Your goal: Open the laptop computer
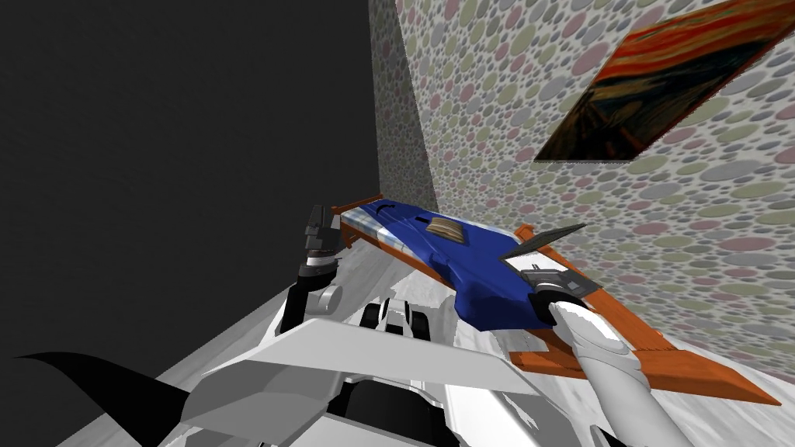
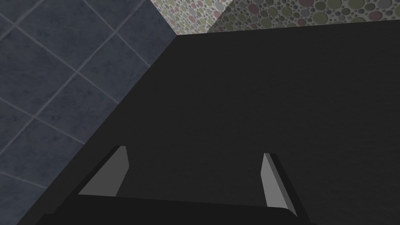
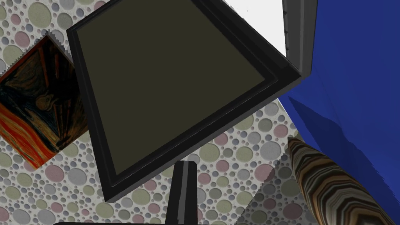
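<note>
A laptop [image 1: 546, 252] lies on the blue cover of a bed [image 1: 435, 256], its lid [image 1: 543, 239] raised part way. In the right wrist view the dark screen [image 3: 168, 82] in its black frame tilts up over the pale base [image 3: 299, 31]. My right gripper [image 3: 184, 166] is shut, its two fingers together, their tips at the lid's lower edge. In the head view that gripper [image 1: 545, 285] sits at the laptop's near side. My left gripper [image 2: 191, 175] stands open before a flat dark surface, the arm [image 1: 318, 233] raised by the bed's far end.
The bed has an orange wooden frame [image 1: 668, 365] and stands along a dotted wall [image 1: 543, 93] with a red and dark painting [image 1: 660, 77]. A striped cushion [image 3: 332, 187] lies on the blue cover [image 3: 351, 78] beside the laptop. A dark wall [image 1: 171, 155] is to the left.
</note>
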Robot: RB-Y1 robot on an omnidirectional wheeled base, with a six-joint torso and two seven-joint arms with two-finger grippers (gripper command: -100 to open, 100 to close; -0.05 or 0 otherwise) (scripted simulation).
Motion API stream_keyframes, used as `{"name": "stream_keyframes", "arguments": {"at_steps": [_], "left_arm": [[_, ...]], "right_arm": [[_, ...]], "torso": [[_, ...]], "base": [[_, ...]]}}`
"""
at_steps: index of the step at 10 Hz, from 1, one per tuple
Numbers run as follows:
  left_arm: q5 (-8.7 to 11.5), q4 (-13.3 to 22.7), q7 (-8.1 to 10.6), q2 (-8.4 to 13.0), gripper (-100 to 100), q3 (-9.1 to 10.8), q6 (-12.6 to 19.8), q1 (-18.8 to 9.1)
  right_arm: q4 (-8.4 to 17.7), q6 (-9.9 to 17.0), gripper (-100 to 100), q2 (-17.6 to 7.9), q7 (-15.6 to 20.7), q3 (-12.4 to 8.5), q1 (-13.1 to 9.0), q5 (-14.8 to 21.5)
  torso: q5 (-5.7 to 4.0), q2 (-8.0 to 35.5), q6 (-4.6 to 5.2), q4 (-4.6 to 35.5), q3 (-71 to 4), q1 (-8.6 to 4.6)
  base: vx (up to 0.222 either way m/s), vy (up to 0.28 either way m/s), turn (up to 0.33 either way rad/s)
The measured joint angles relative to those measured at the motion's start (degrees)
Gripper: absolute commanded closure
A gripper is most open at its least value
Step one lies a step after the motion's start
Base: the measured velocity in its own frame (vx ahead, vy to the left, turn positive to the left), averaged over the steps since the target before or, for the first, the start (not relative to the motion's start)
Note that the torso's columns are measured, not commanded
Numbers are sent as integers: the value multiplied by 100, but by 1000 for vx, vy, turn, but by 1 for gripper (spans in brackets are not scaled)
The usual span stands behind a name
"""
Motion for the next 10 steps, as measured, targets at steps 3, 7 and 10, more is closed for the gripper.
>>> {"name": "stream_keyframes", "arguments": {"at_steps": [3,7,10], "left_arm": [[0,0,0,0,0,0,0,0],[0,0,0,0,0,0,0,0],[0,0,0,0,0,0,0,0]], "right_arm": [[-331,515,100,-322,158,726,231,-703],[-690,829,100,-408,475,1170,324,-1090],[-912,1079,100,-530,688,1575,378,-1599]], "torso": [[2,2,1,1,0,1],[0,1,2,0,0,0],[1,2,5,1,1,0]], "base": [[16,-13,-67],[26,-15,-118],[20,-11,-105]]}}
